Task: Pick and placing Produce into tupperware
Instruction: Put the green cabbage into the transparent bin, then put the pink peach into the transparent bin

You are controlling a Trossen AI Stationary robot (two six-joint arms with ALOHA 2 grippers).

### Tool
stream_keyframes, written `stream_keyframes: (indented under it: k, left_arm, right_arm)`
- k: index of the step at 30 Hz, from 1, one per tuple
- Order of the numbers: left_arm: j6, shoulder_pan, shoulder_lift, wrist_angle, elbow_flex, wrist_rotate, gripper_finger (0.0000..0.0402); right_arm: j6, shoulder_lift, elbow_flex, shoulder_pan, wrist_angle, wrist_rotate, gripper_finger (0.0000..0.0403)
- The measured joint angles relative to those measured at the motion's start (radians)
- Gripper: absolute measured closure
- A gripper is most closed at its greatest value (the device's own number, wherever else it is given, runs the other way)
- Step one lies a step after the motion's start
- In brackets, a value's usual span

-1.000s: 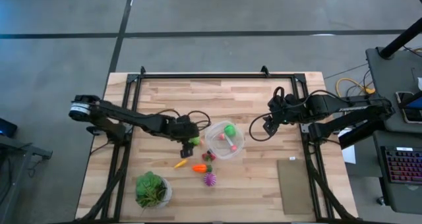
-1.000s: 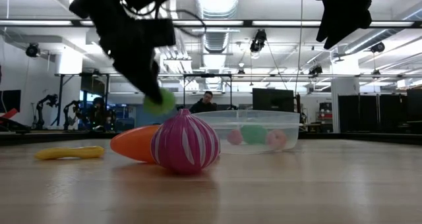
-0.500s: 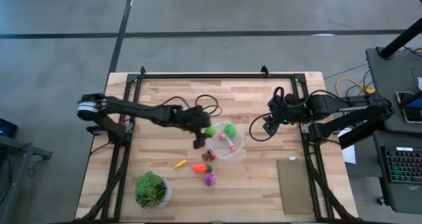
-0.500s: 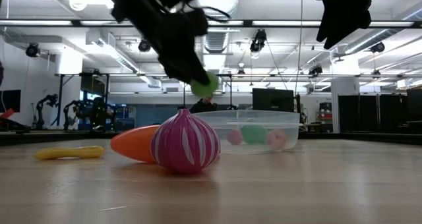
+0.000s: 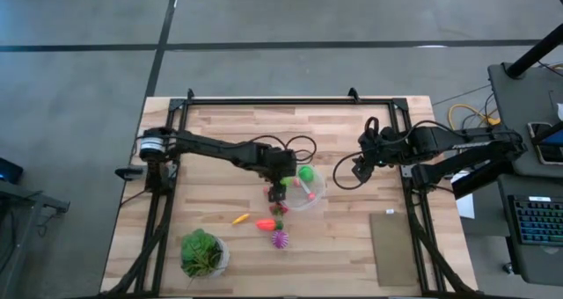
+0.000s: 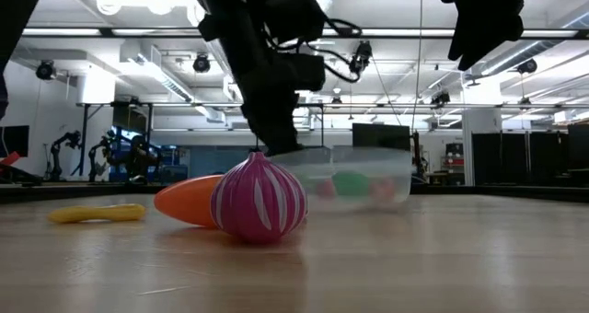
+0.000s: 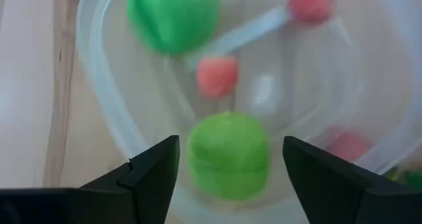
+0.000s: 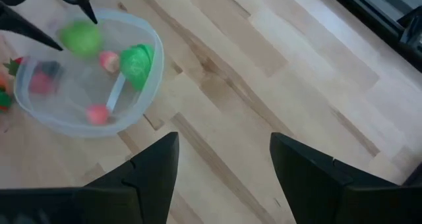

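Sitting near the table's middle, the tub (image 5: 303, 186) already holds a green piece (image 5: 306, 171) at its 12 o'clock side and pink-red bits joined by a pale stick, and you can see a second green ball (image 7: 228, 155) between the spread fingers of the left gripper (image 5: 279, 192), which hangs over the tub's 9 o'clock rim. Those fingers stand apart and clear of the ball, so read this as a release: the ball looks dropped inside, not gripped. The arm is placed low over the rim, likely so the piece falls in rather than bouncing out. Outside the tub, at its 7 o'clock, lie the orange carrot (image 5: 266, 224), a small red piece (image 5: 279, 209) and the purple ball (image 5: 280, 239); the yellow piece (image 5: 239, 218) sits farther out toward 8 o'clock. You still have those four to move. The right gripper (image 5: 358, 167) waits well off at the tub's 3 o'clock, fingers parted and empty. From table height the left arm and purple ball block much of the tub, and its contents are smeared, so you cannot tell whether the ball has landed.
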Motion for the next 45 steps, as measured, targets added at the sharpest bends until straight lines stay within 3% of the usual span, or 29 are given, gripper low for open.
stream_keyframes:
  k: [8,12,15,22,26,39,45]
  left_arm:
    - [0.008,-0.002,-0.087,0.021,0.005,-0.018,0.0115]
    - [0.031,-0.004,-0.168,-0.104,-0.02,-0.021,0.0114]
    - [0.038,-0.007,-0.231,-0.175,-0.082,-0.017,0.0117]
    - [0.055,-0.013,-0.304,-0.026,-0.268,0.004,0.0119]
    - [0.054,-0.013,-0.309,0.117,-0.332,0.004,0.0119]
    - [0.002,-0.042,-0.21,0.158,-0.374,-0.01,0.012]
    - [-0.002,-0.043,-0.198,0.186,-0.379,-0.043,0.0151]
  right_arm:
    - [-0.025,0.0,0.0,0.0,-0.015,0.008,0.0172]
    - [-0.031,0.0,0.0,0.0,-0.034,0.008,0.0172]
    - [-0.032,0.0,0.0,0.0,-0.041,0.01,0.0172]
    - [-0.035,0.0,0.0,-0.002,-0.041,0.032,0.0172]
    - [-0.035,0.0,-0.003,-0.002,-0.041,0.034,0.0172]
    - [-0.012,0.0,-0.031,-0.002,-0.041,0.033,0.0172]
    - [-0.001,0.0,-0.047,-0.002,-0.041,0.03,0.0172]
